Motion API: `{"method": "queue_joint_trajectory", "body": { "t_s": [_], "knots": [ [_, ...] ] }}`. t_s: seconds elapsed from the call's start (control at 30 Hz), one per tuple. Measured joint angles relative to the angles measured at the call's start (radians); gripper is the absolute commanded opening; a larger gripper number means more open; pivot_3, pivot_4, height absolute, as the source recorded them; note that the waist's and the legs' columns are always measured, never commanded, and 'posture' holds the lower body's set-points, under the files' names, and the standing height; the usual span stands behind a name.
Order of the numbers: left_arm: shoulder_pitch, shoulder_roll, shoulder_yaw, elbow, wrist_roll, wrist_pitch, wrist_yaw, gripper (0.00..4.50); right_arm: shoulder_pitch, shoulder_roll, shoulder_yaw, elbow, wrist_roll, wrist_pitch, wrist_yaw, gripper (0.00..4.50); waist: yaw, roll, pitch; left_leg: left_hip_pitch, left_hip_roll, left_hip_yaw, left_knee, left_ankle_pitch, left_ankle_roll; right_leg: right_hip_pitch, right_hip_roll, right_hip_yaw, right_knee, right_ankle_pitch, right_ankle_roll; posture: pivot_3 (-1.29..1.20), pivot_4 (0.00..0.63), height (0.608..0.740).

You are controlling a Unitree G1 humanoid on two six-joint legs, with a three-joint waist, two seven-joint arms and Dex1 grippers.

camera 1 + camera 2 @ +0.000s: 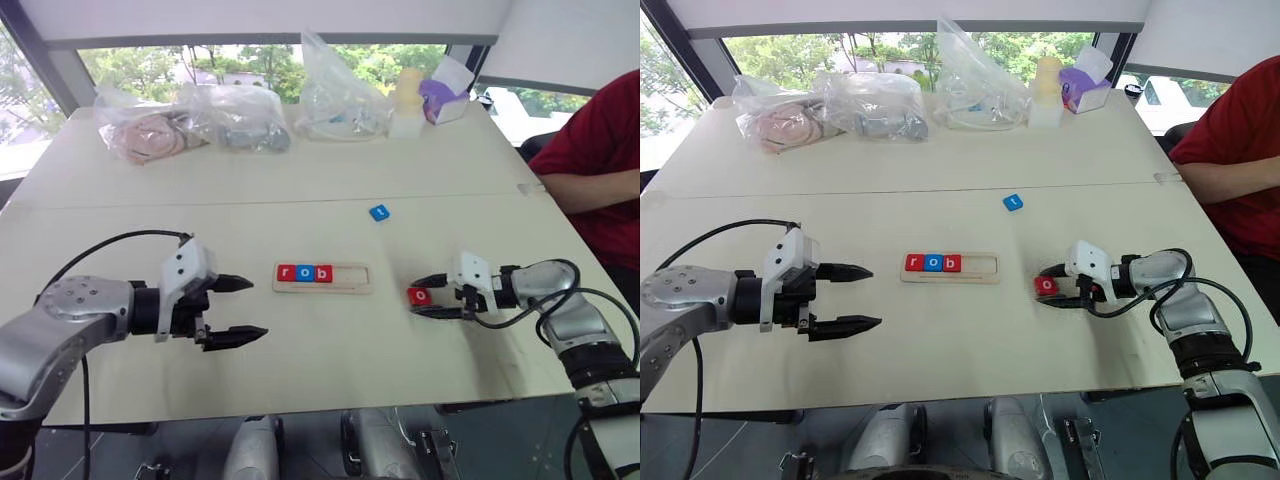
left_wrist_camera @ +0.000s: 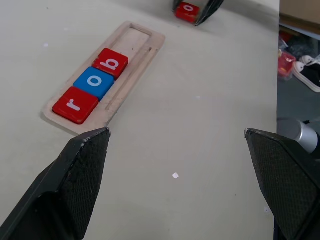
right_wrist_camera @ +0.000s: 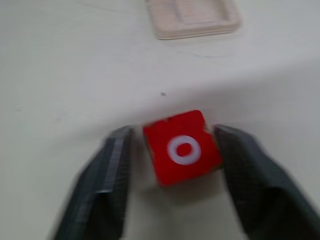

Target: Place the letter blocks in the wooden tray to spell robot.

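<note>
The wooden tray [image 1: 350,277] lies mid-table. Its left end holds three letter blocks: red r [image 1: 287,272], blue o [image 1: 304,272] and red b [image 1: 321,273]. The tray's right part is bare. A blue t block [image 1: 379,212] lies on the table behind the tray. To the tray's right, my right gripper [image 1: 418,297] is closing on a red o block [image 3: 182,149] that rests on the table, one finger on each side. My left gripper [image 1: 258,307] hovers open and holds nothing, left of the tray, pointing toward it.
Clear plastic bags [image 1: 240,118] of parts, a pale cup [image 1: 407,95] and a purple box [image 1: 443,98] line the far edge. A person in a red shirt [image 1: 600,150] sits at the right side, arm on the table. The table's front edge [image 1: 300,410] is near.
</note>
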Motion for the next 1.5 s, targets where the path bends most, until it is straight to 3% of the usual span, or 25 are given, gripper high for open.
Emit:
{"method": "queue_joint_trajectory", "body": {
  "t_s": [0.23, 0.47, 0.8, 1.23, 1.43, 1.5],
  "knots": [
    [0.015, 0.027, 0.045, 0.064, 0.006, -0.007, -0.012, 4.50, 0.006, 0.050, -0.010, -0.140, 0.061, 0.284, -0.059, 1.17, -0.005, 0.000, 0.000, 0.001, 0.001, 0.001, 0.000, 0.000, 0.000, -0.001, 0.000, 0.000, 0.001, 0.001, -0.001, 0.00, 0.150, 0.738],
    [-0.032, 0.055, 0.057, 0.157, 0.034, -0.054, -0.053, 4.50, -0.192, 0.193, 0.040, -0.254, 0.065, 0.470, -0.182, 1.17, 0.001, 0.003, 0.002, -0.001, 0.001, 0.002, 0.000, 0.000, 0.000, -0.003, 0.000, 0.000, 0.001, 0.001, -0.001, 0.00, 0.150, 0.738],
    [-0.047, 0.035, 0.043, 0.154, 0.049, -0.066, -0.046, 4.50, -0.279, 0.262, 0.179, -0.095, -0.033, 0.421, -0.183, 1.17, 0.003, 0.003, 0.002, -0.003, 0.000, 0.002, -0.001, 0.000, 0.000, -0.004, -0.001, 0.000, 0.001, 0.001, 0.000, 0.00, 0.150, 0.738],
    [-0.036, 0.031, 0.040, 0.126, 0.049, -0.061, -0.016, 4.50, -0.296, 0.288, 0.183, -0.025, -0.069, 0.369, -0.164, 1.17, 0.001, 0.003, 0.002, -0.003, 0.000, 0.002, -0.001, 0.000, 0.000, -0.004, 0.000, 0.000, 0.001, 0.002, 0.002, 0.00, 0.150, 0.738],
    [-0.040, 0.031, 0.038, 0.126, 0.049, -0.061, -0.015, 4.50, -0.296, 0.288, 0.187, -0.015, -0.091, 0.333, -0.163, 4.26, 0.000, 0.003, 0.002, -0.003, 0.000, 0.002, -0.001, 0.000, 0.000, -0.004, 0.000, 0.000, 0.002, 0.002, 0.002, 0.00, 0.150, 0.738],
    [-0.040, 0.031, 0.037, 0.126, 0.049, -0.061, -0.015, 4.50, -0.296, 0.289, 0.184, -0.014, -0.091, 0.329, -0.167, 4.46, 0.000, 0.003, 0.002, -0.003, 0.000, 0.002, -0.001, 0.000, 0.000, -0.004, 0.000, 0.000, 0.002, 0.002, 0.002, 0.00, 0.150, 0.738]
  ]
}}
